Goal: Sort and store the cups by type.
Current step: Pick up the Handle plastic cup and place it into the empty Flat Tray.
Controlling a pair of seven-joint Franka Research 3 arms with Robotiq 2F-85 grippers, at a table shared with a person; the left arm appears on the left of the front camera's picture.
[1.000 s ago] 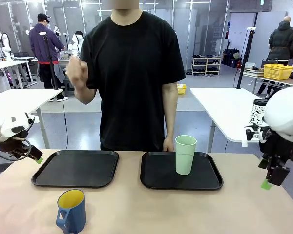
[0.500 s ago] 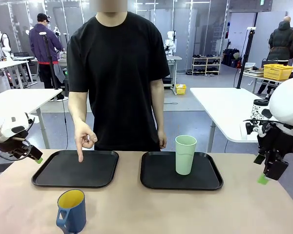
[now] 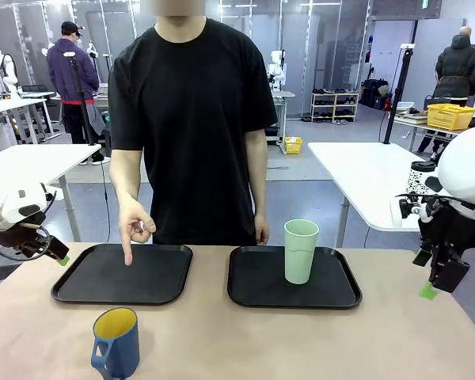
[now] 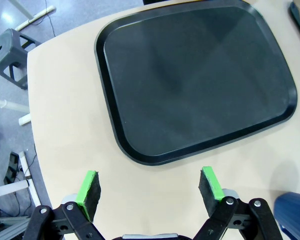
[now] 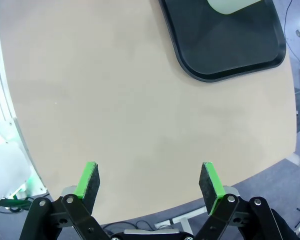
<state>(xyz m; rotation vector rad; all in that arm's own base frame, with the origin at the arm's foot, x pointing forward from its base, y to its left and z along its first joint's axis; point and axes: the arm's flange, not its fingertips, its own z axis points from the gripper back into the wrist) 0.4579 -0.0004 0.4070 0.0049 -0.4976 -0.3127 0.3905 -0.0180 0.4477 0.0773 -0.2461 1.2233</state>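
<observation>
Pointing one finger down at a bare black tray, a person's hand (image 3: 134, 226) hangs over the far side of the desk (image 3: 245, 340) while the two robot arms hover at its ends. The left pincer (image 4: 150, 187) stands with its green pads wide apart and nothing between them. The left tray (image 4: 190, 75) that the finger singles out lies just ahead of its fingertips. The dark blue mug (image 3: 116, 343), yellow inside, sits on the bare desk close off to one side of the left pincer, outside either tray. The right pincer (image 5: 149, 182) is likewise spread apart and empty, near the desk's edge. Well ahead of it, across open desktop, the tall mint-green tumbler (image 3: 301, 251) stands upright in the right tray (image 3: 241, 299). Judging by the gesture, the mug is meant for the pointed-at tray and has yet to be lifted. The risks lie in that pick. The mug's handle sticks out on the side nearer the left arm, and pads closing across handle and wall together could twist or tip it. A pinch on the rim alone could slip under the mug's weight. A reach toward the tray while the finger hovers over it could also bring the arm against the person's hand.
</observation>
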